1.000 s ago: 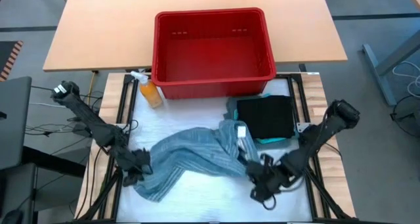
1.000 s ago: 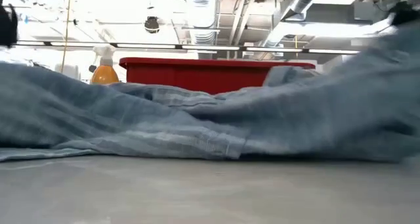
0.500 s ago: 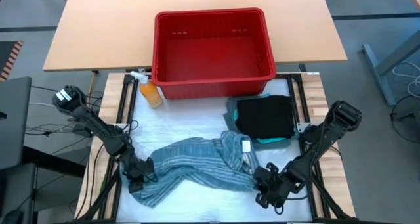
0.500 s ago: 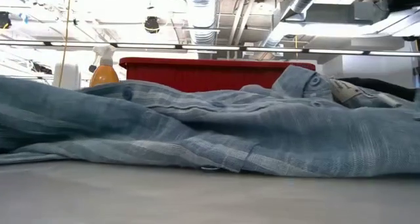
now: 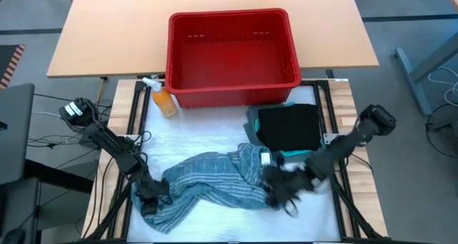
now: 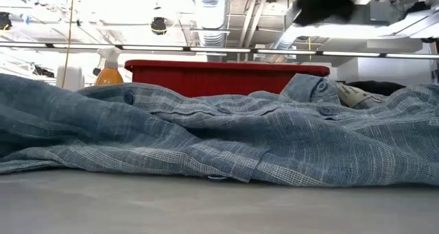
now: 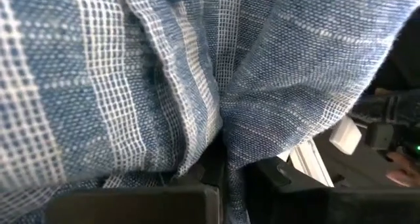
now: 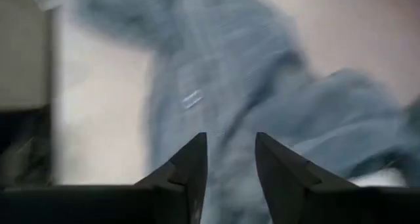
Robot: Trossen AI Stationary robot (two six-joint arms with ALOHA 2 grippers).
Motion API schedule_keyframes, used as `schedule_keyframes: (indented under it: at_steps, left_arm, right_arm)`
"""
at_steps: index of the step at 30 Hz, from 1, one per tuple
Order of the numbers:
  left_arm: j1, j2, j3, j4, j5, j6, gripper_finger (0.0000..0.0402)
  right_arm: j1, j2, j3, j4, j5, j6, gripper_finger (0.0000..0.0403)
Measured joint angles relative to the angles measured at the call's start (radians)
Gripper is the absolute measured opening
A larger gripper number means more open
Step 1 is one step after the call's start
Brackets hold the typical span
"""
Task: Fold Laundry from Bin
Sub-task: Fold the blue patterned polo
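Bin (image 5: 232,58) already emptied. Black garment (image 5: 288,127) folded just before it; blue-grey shirt (image 5: 215,178) nearer, unfolded, pinched by left gripper (image 5: 148,199). Right gripper (image 8: 230,159) apart, empty.

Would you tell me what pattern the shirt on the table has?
The shirt is blue-grey with a fine woven check and pale stripes, clearest in the left wrist view.

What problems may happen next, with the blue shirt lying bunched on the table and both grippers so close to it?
1. The left gripper is shut on the blue-grey shirt at one bunched end; pulling may drag it, not spread it.
2. The right gripper is open with nothing between its fingers; closing now would catch nothing.
3. The shirt's collar lies against the folded black garment, so a tug might disturb that pile.
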Motion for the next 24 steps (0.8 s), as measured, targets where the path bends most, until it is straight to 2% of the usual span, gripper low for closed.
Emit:
schedule_keyframes:
  at_steps: [2,6,11,15,24]
  left_arm:
    - [0.002,0.005,0.000,0.013,-0.030,0.015,0.0032]
    - [0.002,0.006,0.000,0.018,-0.107,0.039,0.0050]
    - [-0.006,0.006,0.000,0.048,-0.189,0.061,0.0070]
    - [-0.005,0.006,0.000,0.053,-0.205,0.102,0.0081]
    - [-0.008,0.006,0.000,-0.006,-0.195,0.120,0.0092]
  right_arm:
    - [-0.111,0.002,0.002,0.004,-0.050,-0.037,0.0161]
    - [-0.329,0.024,0.010,0.023,-0.215,-0.127,0.0202]
    - [-0.495,0.020,0.026,0.021,-0.333,-0.130,0.0246]
    - [-0.563,0.054,0.026,0.004,-0.421,-0.131,0.0248]
    - [-0.610,0.202,0.027,-0.152,-0.492,-0.128,0.0240]
